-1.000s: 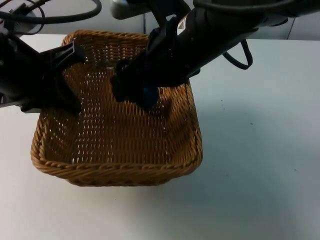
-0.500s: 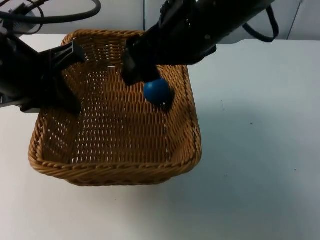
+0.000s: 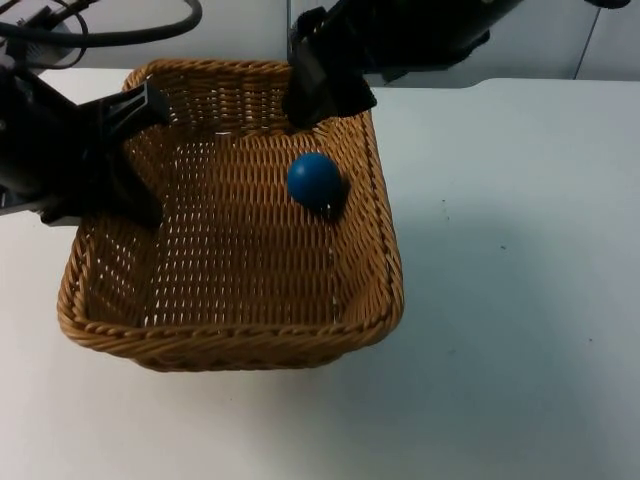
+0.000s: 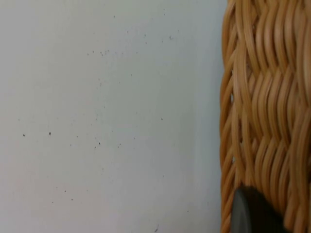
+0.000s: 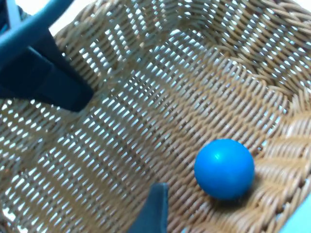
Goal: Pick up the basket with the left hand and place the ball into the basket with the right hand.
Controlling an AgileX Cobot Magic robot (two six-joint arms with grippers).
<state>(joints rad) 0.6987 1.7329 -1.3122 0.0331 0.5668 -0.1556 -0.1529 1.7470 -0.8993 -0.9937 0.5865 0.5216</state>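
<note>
basket: square woven wicker basket, left wall clamped in left gripper jaws
ball: round blue ball inside, near right wall
right gripper: above far rim, jaws state unclear
table: white table, open room on right

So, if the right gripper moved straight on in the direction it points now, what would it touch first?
Probably the woven floor of the basket, beside the blue ball. The right gripper hangs over the far rim, pointing down into the basket. Depth is unclear, so it might graze the ball instead.
</note>
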